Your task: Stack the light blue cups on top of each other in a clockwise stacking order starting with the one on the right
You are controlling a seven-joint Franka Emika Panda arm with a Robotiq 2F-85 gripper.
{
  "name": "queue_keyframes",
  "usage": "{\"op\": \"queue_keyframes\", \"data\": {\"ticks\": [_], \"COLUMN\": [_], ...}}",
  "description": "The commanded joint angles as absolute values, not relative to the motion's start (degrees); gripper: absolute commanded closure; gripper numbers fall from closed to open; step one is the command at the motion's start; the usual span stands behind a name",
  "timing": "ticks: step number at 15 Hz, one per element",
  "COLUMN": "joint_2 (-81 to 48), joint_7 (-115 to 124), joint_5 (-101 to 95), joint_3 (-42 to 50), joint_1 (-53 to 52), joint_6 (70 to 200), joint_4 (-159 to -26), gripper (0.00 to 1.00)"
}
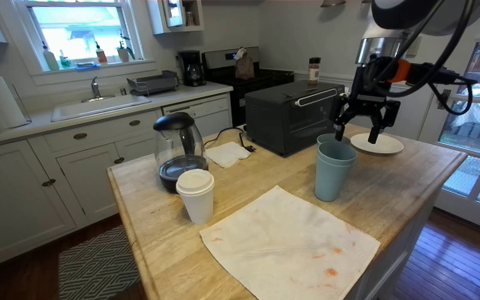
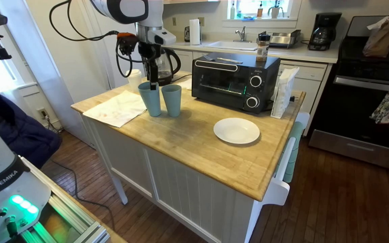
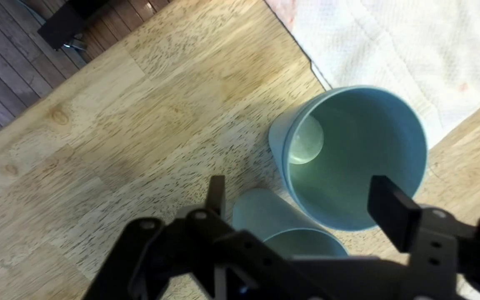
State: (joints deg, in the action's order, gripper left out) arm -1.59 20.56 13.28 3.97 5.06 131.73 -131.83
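Light blue cups [image 1: 332, 180] stand on the table [image 1: 281, 168] in an exterior view, the gripper [image 1: 356, 135] at their 1 o'clock, jaws wide apart, holding nothing. In an exterior view, we see the lone cup [image 2: 172, 103] 3 o'clock from the stack [image 2: 151, 103]; in the wrist view, 7 o'clock.

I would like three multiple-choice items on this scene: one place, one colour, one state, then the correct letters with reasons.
1. The round, dark-capped seasoning jar stands on: A the stove; B the windowsill; C the black, boxy toaster oven.
2. The tall, tapered, open-topped plastic cups are: A yellow; B light blue; C red.
3. The black mechanical gripper is: A open; B shut around the jar; C shut, empty.

1 C: both exterior views show it there.
2 B: all views show it.
3 A: the wrist view shows jaws apart.
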Motion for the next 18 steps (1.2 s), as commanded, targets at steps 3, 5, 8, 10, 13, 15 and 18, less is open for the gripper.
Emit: {"op": "queue_keyframes", "data": {"ticks": [3, 5, 8, 10, 13, 15, 18], "joint_2": [-4.0, -4.7, -5.7, -6.4, -7.3, -7.7, -8.0], "joint_7": [20.6, 20.0, 19.9, 19.3, 18.8, 18.5, 18.1], "joint_5": [14.1, 14.4, 14.4, 14.7, 14.9, 15.2, 15.5], "joint_3": [4.0, 4.0, 4.0, 4.0, 4.0, 3.9, 3.9], "joint_1": [4.4, 4.4, 4.4, 4.5, 4.5, 4.5, 4.5], "joint_6": [133.5, 134.3, 135.1, 135.6, 135.7, 135.5, 135.3], "joint_4": [-131.6, -131.7, -131.9, -132.0, -132.1, -132.1, -132.1], "gripper": [0.0, 0.0, 0.0, 0.26, 0.48, 0.62, 0.84]}}
